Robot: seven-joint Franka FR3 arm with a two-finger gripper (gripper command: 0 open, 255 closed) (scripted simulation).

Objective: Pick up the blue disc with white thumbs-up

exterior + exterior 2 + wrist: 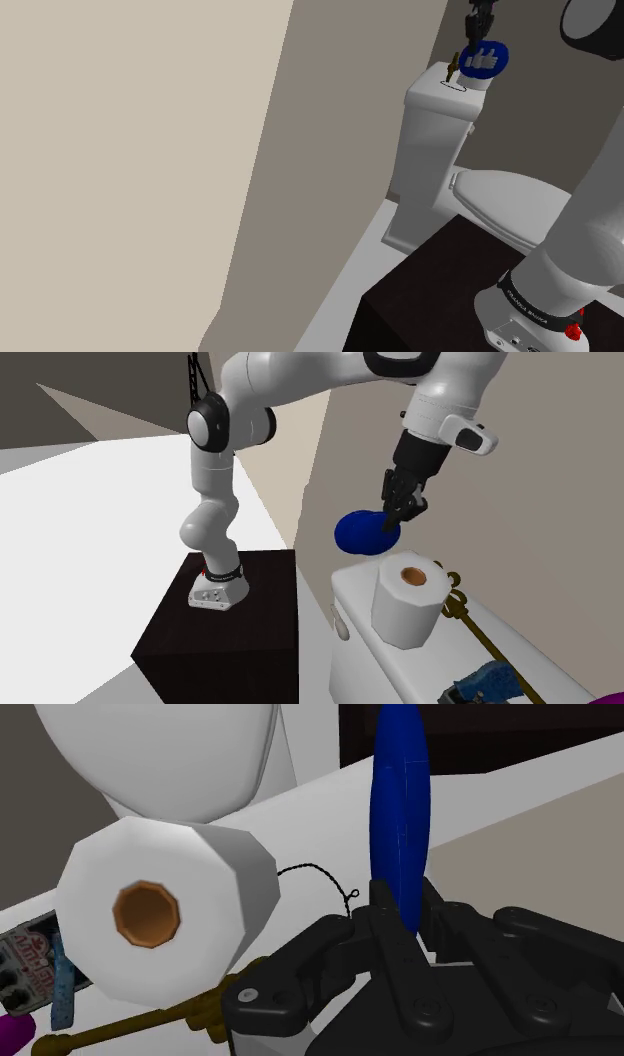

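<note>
The blue disc (pixel 400 814) stands edge-on in the wrist view, so its printed face is hidden, and its lower rim drops out of sight between the fingers (pixel 383 904) clasping it. In the second exterior view it turns a plain back. In the shoulder view it covers most of the toilet roll (pixel 478 88), and the arm (pixel 590 200) runs off the top and right edges. A blue object (pixel 487 682) and a purple object (pixel 606 698) are cropped at the second exterior view's bottom edge. The blue one could be a handle.

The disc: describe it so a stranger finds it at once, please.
Find the white toilet tank. Above it, the black gripper clasps the disc. It is flat and blue with a white thumbs-up; the roll nearby is white.
</note>
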